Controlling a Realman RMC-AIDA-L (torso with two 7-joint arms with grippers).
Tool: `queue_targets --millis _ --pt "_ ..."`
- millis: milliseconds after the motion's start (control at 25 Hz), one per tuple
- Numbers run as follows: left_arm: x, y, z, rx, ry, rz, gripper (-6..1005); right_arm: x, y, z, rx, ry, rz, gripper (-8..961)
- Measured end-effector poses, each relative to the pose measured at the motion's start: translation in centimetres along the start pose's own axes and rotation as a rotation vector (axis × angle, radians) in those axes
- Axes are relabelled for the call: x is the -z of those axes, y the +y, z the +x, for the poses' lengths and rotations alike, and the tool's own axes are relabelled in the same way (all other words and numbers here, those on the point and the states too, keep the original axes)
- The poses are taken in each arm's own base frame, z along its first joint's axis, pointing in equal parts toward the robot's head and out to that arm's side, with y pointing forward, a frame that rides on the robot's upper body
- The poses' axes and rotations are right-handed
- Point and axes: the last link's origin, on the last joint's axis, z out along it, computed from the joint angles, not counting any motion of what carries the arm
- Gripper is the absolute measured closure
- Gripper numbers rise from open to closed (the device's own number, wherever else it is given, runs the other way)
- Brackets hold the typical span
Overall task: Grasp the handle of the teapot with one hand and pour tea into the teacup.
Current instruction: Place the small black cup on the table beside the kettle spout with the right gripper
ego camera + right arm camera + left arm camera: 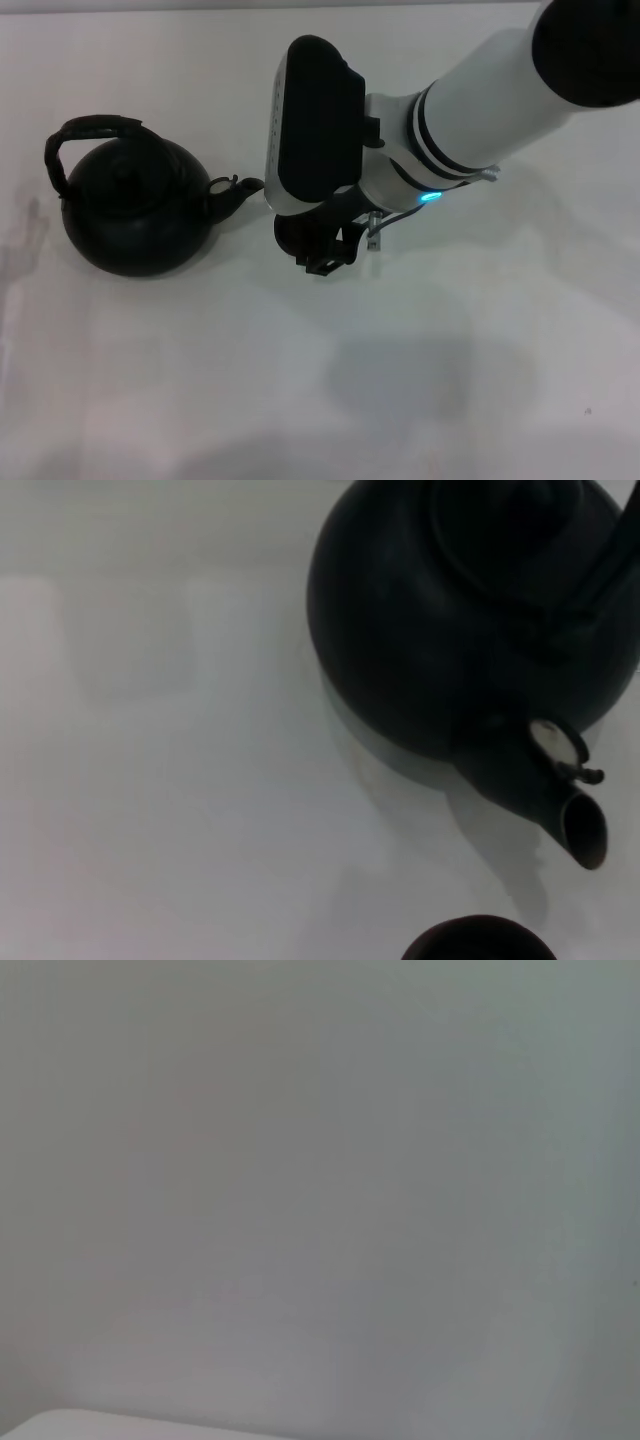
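The round matte black teapot (pixel 135 215) stands on the white table at the left. Its arched handle (pixel 95 125) rises over it, and its short spout (pixel 240 190) points right. My right gripper (pixel 328 252) hangs just right of the spout, apart from the pot and far from the handle. A dark round shape, apparently the teacup (pixel 288 232), sits mostly hidden under the gripper. The right wrist view shows the teapot (pixel 450 630), its spout (pixel 570 820) and the teacup's rim (pixel 480 942) close beyond the spout tip. My left gripper is out of view.
The white table (pixel 450 380) stretches on all sides of the pot and the arm. The left wrist view shows only a plain pale surface (pixel 320 1200). My right arm (pixel 500 90) reaches in from the upper right.
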Motion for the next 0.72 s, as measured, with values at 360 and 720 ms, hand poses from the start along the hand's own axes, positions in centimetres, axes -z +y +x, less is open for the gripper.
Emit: queue_targets --millis 360,720 --pt "0.1 -0.1 0.0 0.000 -0.002 0.002 139 -1.2 -0.5 1.3 -0.024 0.033 0.011 165" --pt "0.2 -0.1 -0.1 -0.001 -0.004 0.002 139 -1.7 0.0 1.6 -0.007 0.041 0.007 147"
